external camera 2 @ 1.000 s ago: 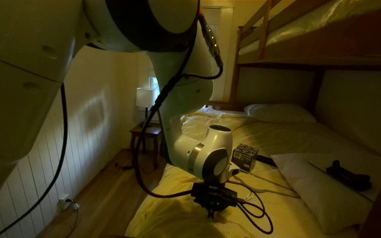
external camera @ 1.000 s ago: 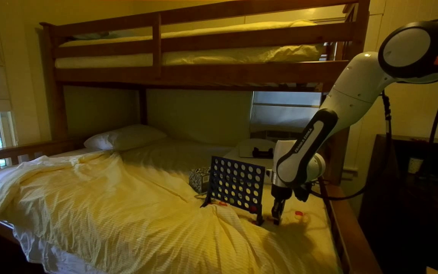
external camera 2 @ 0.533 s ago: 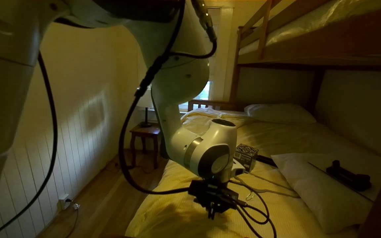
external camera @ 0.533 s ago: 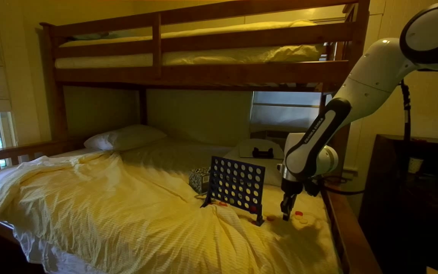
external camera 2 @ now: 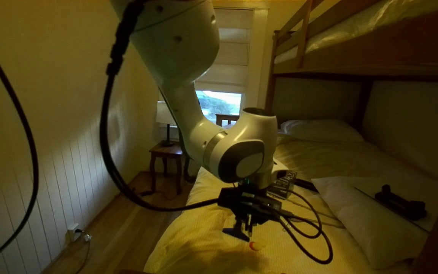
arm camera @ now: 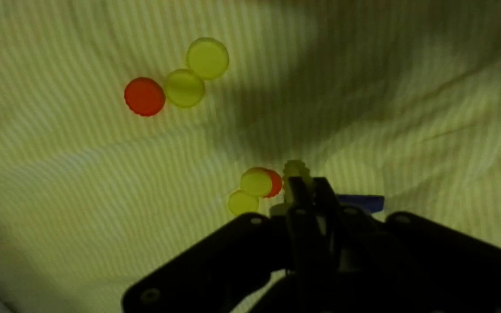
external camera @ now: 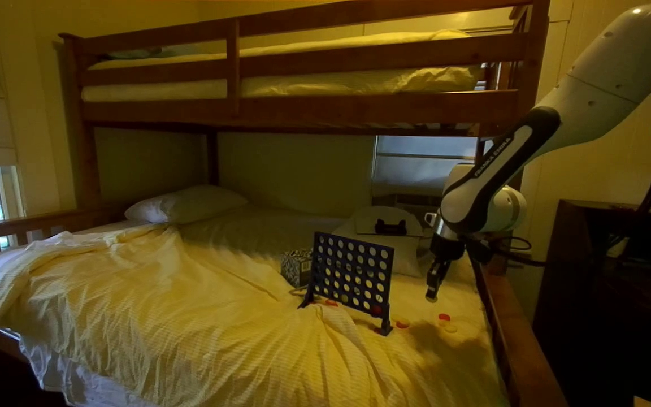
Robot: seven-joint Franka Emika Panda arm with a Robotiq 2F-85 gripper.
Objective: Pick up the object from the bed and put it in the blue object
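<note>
The bed [external camera: 529, 345] has a brown frame and a rumpled yellow sheet. The blue object [external camera: 350, 304], an upright grid panel with round holes, stands on it; its foot shows in the wrist view [arm camera: 365, 202]. My gripper [external camera: 432, 294] is above the sheet, beside the panel's near end. In the wrist view its fingertips [arm camera: 309, 180] are shut on a yellow disc [arm camera: 295, 167], held on edge and partly hidden by the fingers. Loose on the sheet lie a red disc [arm camera: 144, 96] touching a yellow disc [arm camera: 185, 88], another yellow disc [arm camera: 207, 58], and a small pile of yellow and red discs [arm camera: 256, 182].
A patterned box [external camera: 296, 267] stands behind the panel. A pillow [external camera 2: 378, 232] bears a board with a black bracket [external camera 2: 399, 203]. The upper bunk rail [external camera: 303, 110] runs above. Cables [external camera 2: 318, 232] loop beside the gripper.
My gripper has risen from the sheet near the panel's foot and moved away from the panel, rightward in an exterior view. Discs it covered now show. The panel has not moved.
</note>
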